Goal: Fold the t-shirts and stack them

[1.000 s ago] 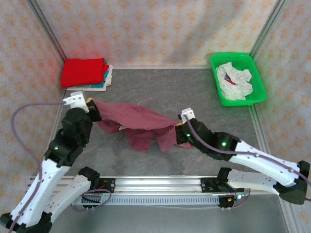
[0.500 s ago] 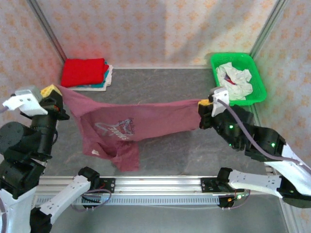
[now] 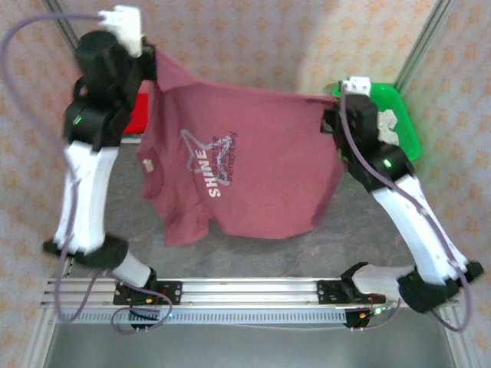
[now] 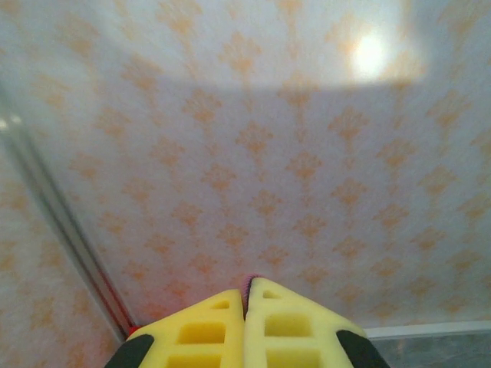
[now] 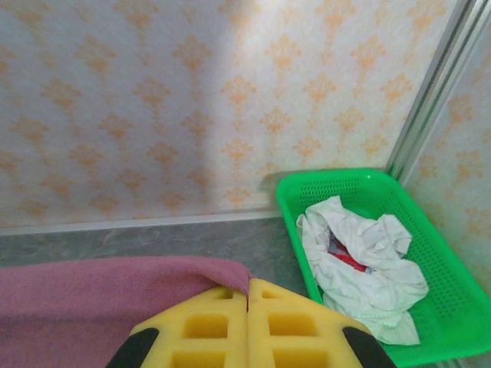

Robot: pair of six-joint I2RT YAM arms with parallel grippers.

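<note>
Two robot arms are holding a maroon t-shirt [image 3: 253, 161] spread wide in the air above the middle of the desk [image 3: 368, 230], its white star-and-"SHINE" print facing the overhead camera. The left gripper [image 4: 245, 285] is pinching one top corner, jaws pressed together on a sliver of cloth. The right gripper [image 5: 248, 284] is clamping the other, jaws closed over the maroon edge. A white t-shirt [image 5: 360, 264] is lying crumpled in the green basket [image 5: 295, 201] at the desk's far right corner. What looks like a red t-shirt [image 3: 136, 123] is peeking from behind the left arm [image 3: 92, 176] at the far left corner.
</note>
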